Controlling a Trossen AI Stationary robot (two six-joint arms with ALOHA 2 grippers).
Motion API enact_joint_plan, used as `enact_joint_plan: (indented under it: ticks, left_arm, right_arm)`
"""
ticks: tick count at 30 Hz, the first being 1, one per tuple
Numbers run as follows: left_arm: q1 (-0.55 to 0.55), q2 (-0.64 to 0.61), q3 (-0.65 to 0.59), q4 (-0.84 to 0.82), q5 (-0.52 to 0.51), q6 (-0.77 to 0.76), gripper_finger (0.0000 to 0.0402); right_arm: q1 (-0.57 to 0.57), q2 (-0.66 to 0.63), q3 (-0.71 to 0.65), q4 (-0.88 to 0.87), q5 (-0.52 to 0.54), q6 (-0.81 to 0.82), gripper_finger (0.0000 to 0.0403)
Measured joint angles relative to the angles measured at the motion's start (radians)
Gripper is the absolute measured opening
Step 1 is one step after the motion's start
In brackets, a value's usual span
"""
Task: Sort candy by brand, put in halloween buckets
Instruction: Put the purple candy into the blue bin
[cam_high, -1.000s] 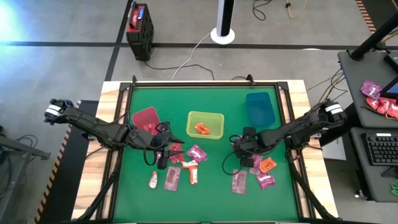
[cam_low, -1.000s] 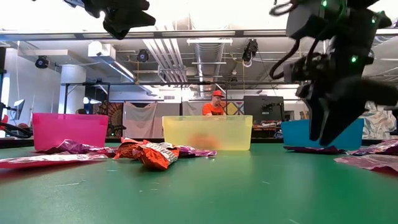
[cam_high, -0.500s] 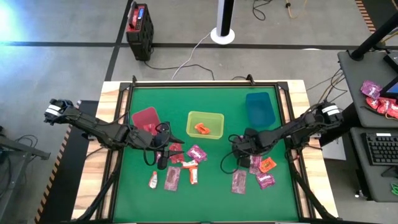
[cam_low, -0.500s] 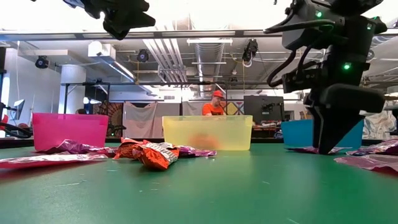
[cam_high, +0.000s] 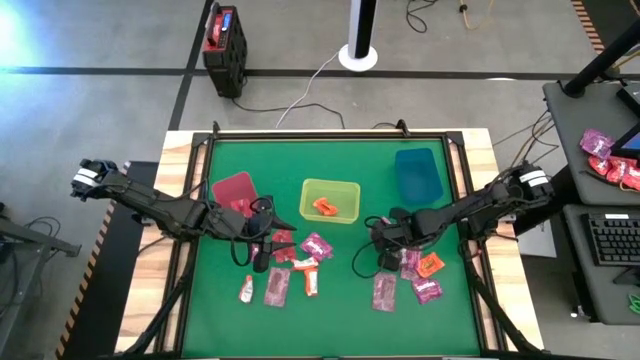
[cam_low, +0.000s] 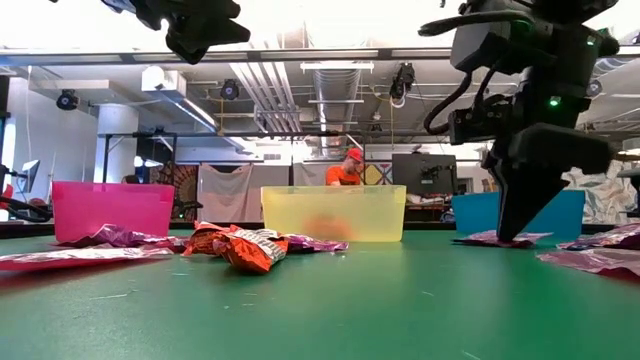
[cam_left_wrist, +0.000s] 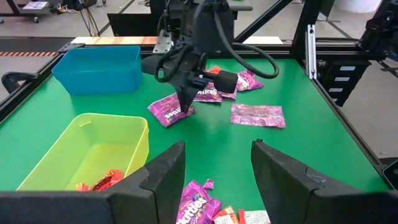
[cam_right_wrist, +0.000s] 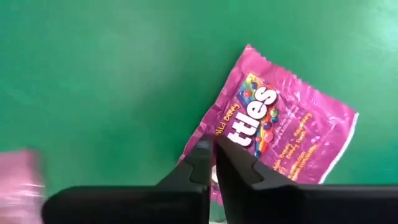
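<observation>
Three buckets stand at the far side: red (cam_high: 233, 190), yellow-green (cam_high: 330, 200) with an orange candy inside, and teal (cam_high: 418, 172). Candy packets lie flat in two groups, left of centre (cam_high: 298, 265) and right of centre (cam_high: 418, 277). My right gripper (cam_left_wrist: 186, 109) points down, shut on a magenta Skittles packet (cam_right_wrist: 292, 124) in the right group. My left gripper (cam_left_wrist: 214, 180) hangs open above the left group, touching nothing. My right gripper pinches the edge of the magenta packet (cam_right_wrist: 231, 146), close to a corner, between its two fingertips (cam_right_wrist: 202, 163). The fingers come from above, pointing down. The packet lies flat on the green mat (cam_right_wrist: 93, 74), its printed face up.
Beside the held packet lie more magenta packets (cam_left_wrist: 208, 93), a dull pink one (cam_left_wrist: 258, 115) and an orange one (cam_high: 431, 265). A raised black frame (cam_high: 330, 135) rims the mat. Beyond the table stand a black box (cam_high: 224, 40) and a white disc with a pole (cam_high: 358, 55).
My right gripper has come down onto the mat and a little toward the table's near edge, turned upright from a tilt, and shut on the magenta packet's edge. The packet has stayed flat on the mat.
</observation>
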Motion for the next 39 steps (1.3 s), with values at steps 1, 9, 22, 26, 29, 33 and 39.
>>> enact_joint_plan:
  ticks: [1, 9, 22, 26, 29, 33, 39]
  left_arm:
    - [0.0, 0.0, 0.0, 0.0, 0.0, 0.0, 0.0168]
    - [0.0, 0.0, 0.0, 0.001, 0.0, 0.0, 0.0168]
    - [0.0, 0.0, 0.0, 0.009, 0.0, 0.0, 0.0168]
    - [0.0, 0.0, 0.0, 0.012, 0.0, 0.0, 0.0168]
    - [0.0, 0.0, 0.0, 0.012, 0.0, 0.0, 0.0168]
    - [0.0, 0.0, 0.0, 0.012, 0.0, 0.0, 0.0168]
    - [0.0, 0.0, 0.0, 0.013, 0.0, 0.0, 0.0168]
  right_arm:
    - [-0.001, -0.01, 0.0, 0.037, -0.046, -0.002, 0.0009]
    - [0.005, -0.122, -0.006, 0.082, -0.068, 0.021, 0.0008]
    - [-0.022, -0.244, -0.028, -0.038, 0.055, 0.028, 0.0097]
    - [-0.023, -0.208, -0.066, 0.078, 0.13, -0.007, 0.0167]
    - [-0.023, -0.168, -0.082, 0.171, 0.133, -0.022, 0.0212]
    - [-0.025, -0.113, -0.078, 0.175, 0.152, 0.025, 0.0261]
    - [-0.025, -0.022, -0.073, 0.19, 0.166, 0.083, 0.0303]
